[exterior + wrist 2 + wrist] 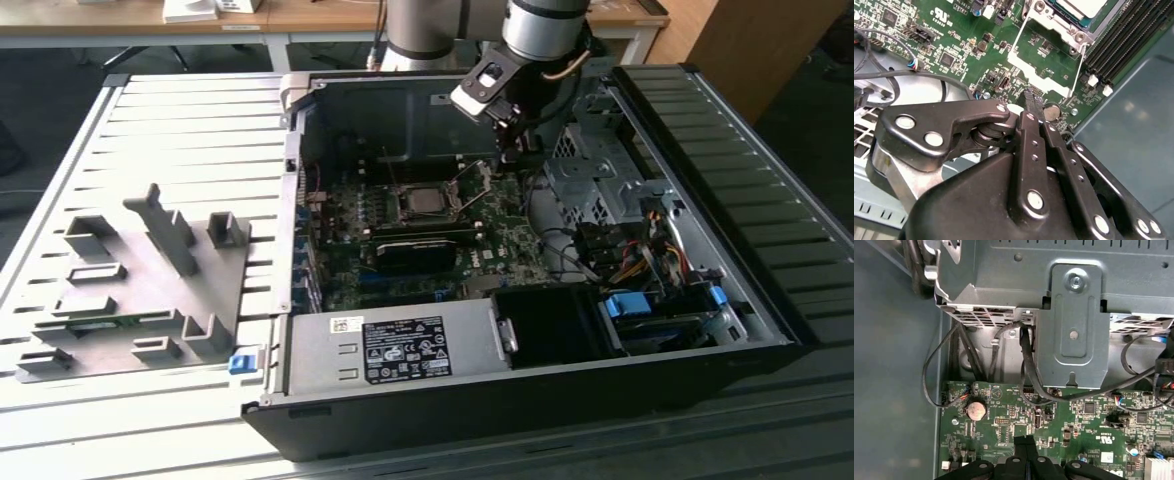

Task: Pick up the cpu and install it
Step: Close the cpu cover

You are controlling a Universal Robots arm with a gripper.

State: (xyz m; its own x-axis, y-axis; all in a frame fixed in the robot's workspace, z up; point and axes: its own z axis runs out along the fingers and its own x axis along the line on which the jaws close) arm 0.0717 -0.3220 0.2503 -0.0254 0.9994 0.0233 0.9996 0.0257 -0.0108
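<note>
One cpu (424, 203) already sits in its socket; the closed, empty fingers (1033, 106) hover beside the open clamp frame (1044, 80), which needs shutting.

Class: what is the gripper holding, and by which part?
Nothing: the gripper is shut empty over the motherboard; the cpu lies in its socket.

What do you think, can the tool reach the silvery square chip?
Probably yes: the silvery square chip lies uncovered on the green circuit board, its metal frame swung open, and the shut tool hangs close beside.
</note>
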